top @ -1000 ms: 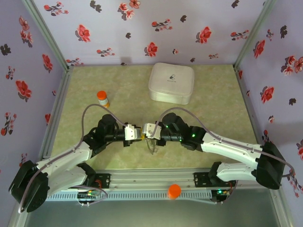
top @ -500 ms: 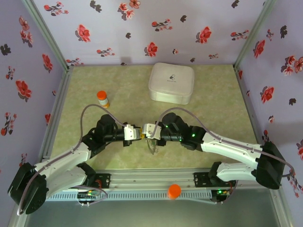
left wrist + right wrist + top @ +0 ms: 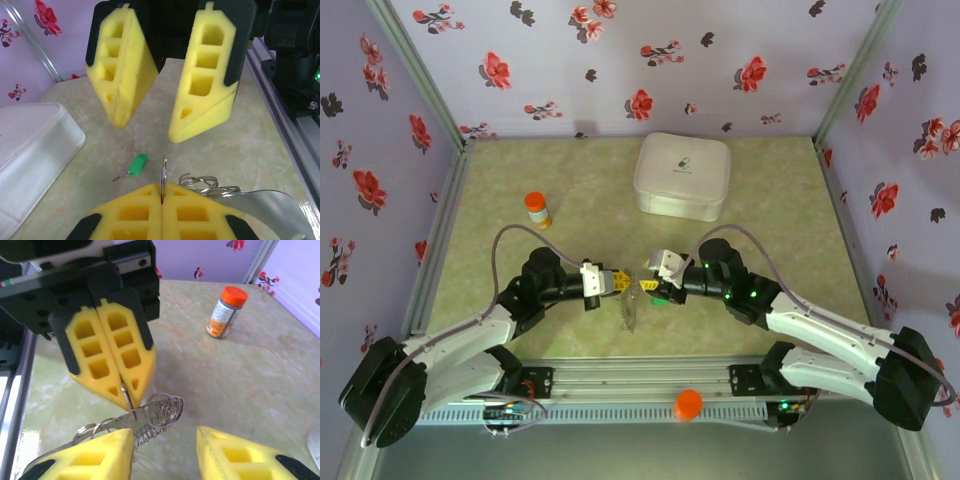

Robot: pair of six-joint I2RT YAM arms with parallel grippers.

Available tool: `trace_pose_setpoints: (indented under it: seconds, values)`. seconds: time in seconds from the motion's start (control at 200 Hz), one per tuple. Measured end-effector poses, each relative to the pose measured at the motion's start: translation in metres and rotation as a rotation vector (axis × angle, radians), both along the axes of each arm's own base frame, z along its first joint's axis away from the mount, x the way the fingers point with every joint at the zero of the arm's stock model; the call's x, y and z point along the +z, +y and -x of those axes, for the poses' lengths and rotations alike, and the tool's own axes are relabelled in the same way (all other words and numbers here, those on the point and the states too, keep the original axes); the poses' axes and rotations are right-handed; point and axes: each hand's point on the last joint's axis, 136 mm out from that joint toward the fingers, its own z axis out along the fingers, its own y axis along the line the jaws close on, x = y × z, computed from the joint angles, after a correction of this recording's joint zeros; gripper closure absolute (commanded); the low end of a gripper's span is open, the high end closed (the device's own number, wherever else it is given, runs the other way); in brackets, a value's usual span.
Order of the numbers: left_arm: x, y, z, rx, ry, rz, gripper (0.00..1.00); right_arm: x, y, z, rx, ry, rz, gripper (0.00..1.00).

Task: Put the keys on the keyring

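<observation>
- The white box (image 3: pixel 682 175) sits by the far edge of the table (image 3: pixel 790 200), unmoved.
- The right claw (image 3: pixel 164 437) has backed off to the right since a second ago and now gapes wide, holding nothing.
- The left claw (image 3: pixel 162 189) is clamped tight on the keyring (image 3: pixel 630 308), which dangles in the air between the two claws, no longer under the right claw.
- One green key (image 3: pixel 137 164) lies flat on the table beneath the claws.
</observation>
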Motion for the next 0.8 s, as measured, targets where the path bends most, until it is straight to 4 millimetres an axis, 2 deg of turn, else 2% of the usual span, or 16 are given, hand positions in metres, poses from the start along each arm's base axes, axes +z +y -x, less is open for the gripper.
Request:
trace_pose_setpoints:
  seconds: [0.145,0.35,0.51,0.8]
  values:
    - [0.002,-0.001,0.001,0.003,0.043,0.062,1.00,-0.001,0.001,0.003,0.016,0.008,-0.013,0.67]
    - [0.019,-0.005,0.000,-0.007,0.040,0.136,1.00,0.000,0.005,0.006,0.043,0.012,-0.025,0.71]
    - [0.021,-0.006,0.000,-0.015,0.043,0.150,1.00,-0.004,0.009,0.004,0.047,0.023,-0.026,0.77]
    - [0.023,-0.007,0.000,-0.016,0.047,0.157,1.00,-0.002,0.011,0.006,0.065,0.024,-0.035,0.76]
